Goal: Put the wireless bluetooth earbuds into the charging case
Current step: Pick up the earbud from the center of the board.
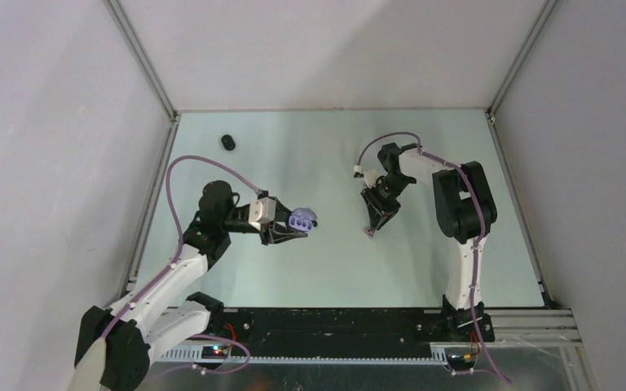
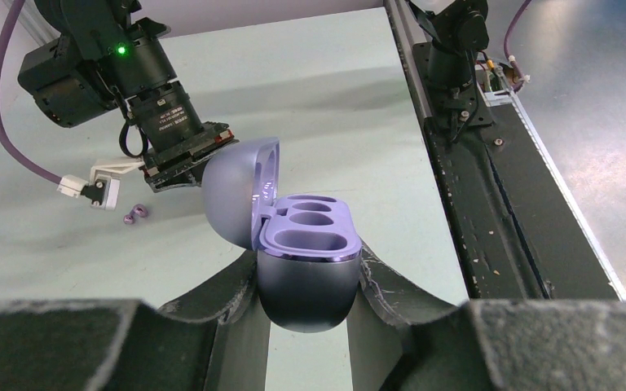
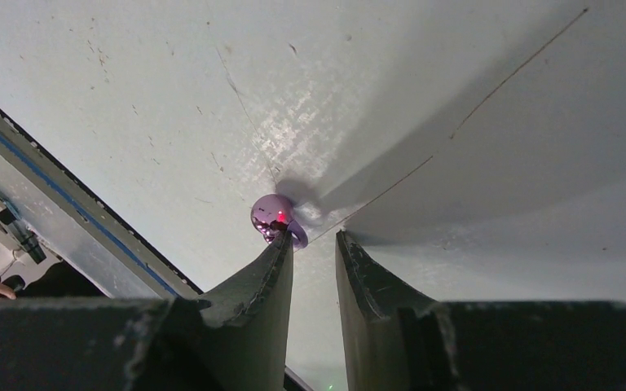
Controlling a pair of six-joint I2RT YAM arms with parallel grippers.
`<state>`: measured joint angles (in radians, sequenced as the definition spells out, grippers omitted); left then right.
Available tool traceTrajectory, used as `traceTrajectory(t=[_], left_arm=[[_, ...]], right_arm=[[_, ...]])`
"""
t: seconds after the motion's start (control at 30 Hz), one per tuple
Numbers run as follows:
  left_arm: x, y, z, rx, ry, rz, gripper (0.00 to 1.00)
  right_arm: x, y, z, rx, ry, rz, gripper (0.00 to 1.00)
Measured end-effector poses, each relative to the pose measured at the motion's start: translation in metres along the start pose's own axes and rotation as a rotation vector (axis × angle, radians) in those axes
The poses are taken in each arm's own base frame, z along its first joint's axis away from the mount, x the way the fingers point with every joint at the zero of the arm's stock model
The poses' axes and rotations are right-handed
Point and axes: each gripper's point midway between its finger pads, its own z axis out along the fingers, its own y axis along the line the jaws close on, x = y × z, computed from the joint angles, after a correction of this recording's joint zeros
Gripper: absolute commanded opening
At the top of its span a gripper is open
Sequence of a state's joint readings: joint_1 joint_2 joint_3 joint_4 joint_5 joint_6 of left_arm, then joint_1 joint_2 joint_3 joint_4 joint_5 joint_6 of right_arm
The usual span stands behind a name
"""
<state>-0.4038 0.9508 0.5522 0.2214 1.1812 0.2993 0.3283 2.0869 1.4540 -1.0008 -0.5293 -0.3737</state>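
My left gripper point(image 1: 292, 226) is shut on the lower shell of the pale purple charging case point(image 1: 303, 218), held above the table. In the left wrist view the case point(image 2: 310, 289) sits between my fingers with its lid point(image 2: 232, 191) swung open and its wells empty. My right gripper point(image 1: 372, 229) points down at the table, jaws a little apart with nothing between them. A pale purple earbud point(image 3: 273, 218) lies on the table at the tip of the left finger point(image 3: 273, 269), outside the gap. The other earbud point(image 2: 136, 215) shows below the right arm in the left wrist view.
A small black object point(image 1: 228, 142) lies at the far left of the table. Metal frame rails point(image 1: 151, 204) border the table on both sides, and a black base rail point(image 1: 334, 322) runs along the near edge.
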Motion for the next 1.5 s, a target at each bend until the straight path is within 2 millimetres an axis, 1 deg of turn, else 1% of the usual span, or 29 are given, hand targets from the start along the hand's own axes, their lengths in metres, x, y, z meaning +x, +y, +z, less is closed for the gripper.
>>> traceTrajectory(t=[0.23, 0.43, 0.63, 0.87, 0.97, 1.07, 1.27, 1.33, 1.4, 1.5], left_arm=[[0.0, 0.0, 0.0, 0.0, 0.0, 0.008, 0.0], [0.0, 0.001, 0.0, 0.0, 0.0, 0.016, 0.0], [0.0, 0.001, 0.0, 0.0, 0.0, 0.016, 0.0], [0.0, 0.0, 0.0, 0.0, 0.001, 0.015, 0.0], [0.0, 0.0, 0.0, 0.0, 0.002, 0.012, 0.0], [0.0, 0.0, 0.0, 0.0, 0.002, 0.012, 0.0], [0.001, 0.0, 0.0, 0.0, 0.002, 0.011, 0.0], [0.001, 0.0, 0.0, 0.0, 0.002, 0.011, 0.0], [0.001, 0.0, 0.0, 0.002, 0.003, 0.01, 0.0], [0.002, -0.001, 0.001, 0.006, 0.004, 0.004, 0.0]], right_arm=[[0.0, 0.002, 0.001, -0.013, 0.005, 0.002, 0.31], [0.0, 0.008, 0.004, -0.058, 0.008, 0.001, 0.28], [0.002, 0.015, 0.009, -0.104, 0.017, -0.02, 0.19], [0.002, 0.026, 0.012, -0.145, 0.022, -0.067, 0.14], [0.001, 0.029, 0.01, -0.159, 0.013, -0.086, 0.12], [-0.002, 0.033, -0.002, -0.17, -0.026, -0.112, 0.11], [-0.015, 0.05, -0.05, -0.163, -0.181, -0.2, 0.09], [-0.016, 0.055, -0.062, -0.155, -0.222, -0.223, 0.08], [-0.018, 0.058, -0.069, -0.148, -0.245, -0.237, 0.07], [-0.021, 0.062, -0.075, -0.136, -0.272, -0.256, 0.07]])
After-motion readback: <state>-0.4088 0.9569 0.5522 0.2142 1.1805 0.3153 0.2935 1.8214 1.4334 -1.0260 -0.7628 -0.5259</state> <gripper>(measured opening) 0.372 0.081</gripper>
